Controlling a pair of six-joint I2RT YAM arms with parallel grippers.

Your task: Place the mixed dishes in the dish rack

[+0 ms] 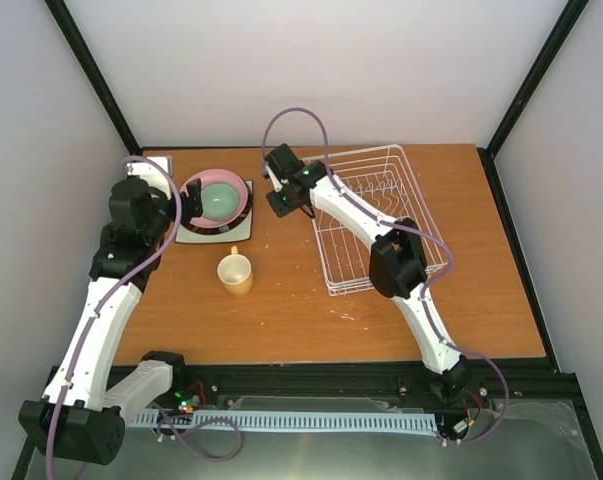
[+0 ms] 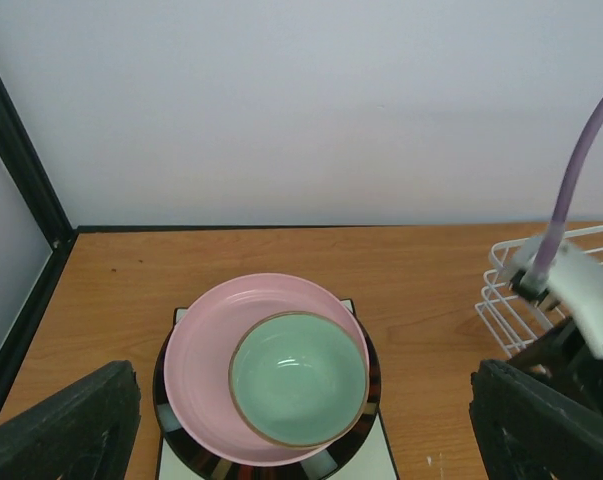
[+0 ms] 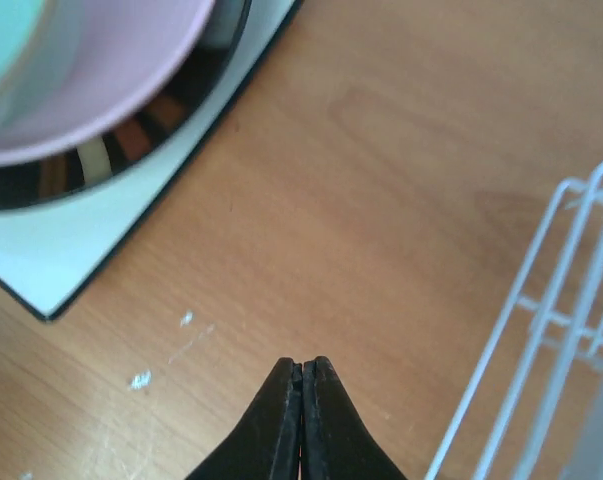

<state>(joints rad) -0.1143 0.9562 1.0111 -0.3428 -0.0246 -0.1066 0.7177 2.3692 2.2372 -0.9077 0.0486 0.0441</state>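
On the counter (image 1: 311,310) the largest hazard is sitting with the dish rack (image 1: 381,182). The right arm is reaching across it, so a careless swing could be catching the wires and dragging the rack.

Next, the stack at the far-left corner is looking unsteady. The pink plate (image 2: 206,350) is lying off-centre on the black-rimmed plate (image 2: 176,435), which is resting on the white square plate (image 1: 191,236). Tugging the bowl (image 2: 299,378) could be sliding the plates along with it.

Both arms are also crowding that stack. The left pincer (image 1: 188,196) is gaping wide at the stack's left side, gripping nothing. The right pincer (image 3: 302,375) is pressed fully closed on nothing, hanging over bare counter between the stack and the rack. It could be bumping the other arm or nudging the square plate's edge.

As for containers, the rack is standing along the far edge, right of centre, and is showing no dish inside. The bowl is sitting empty in the pink plate. The mug (image 1: 235,272) is standing upright left of the counter's middle, just in front of the stack, and is looking empty too.
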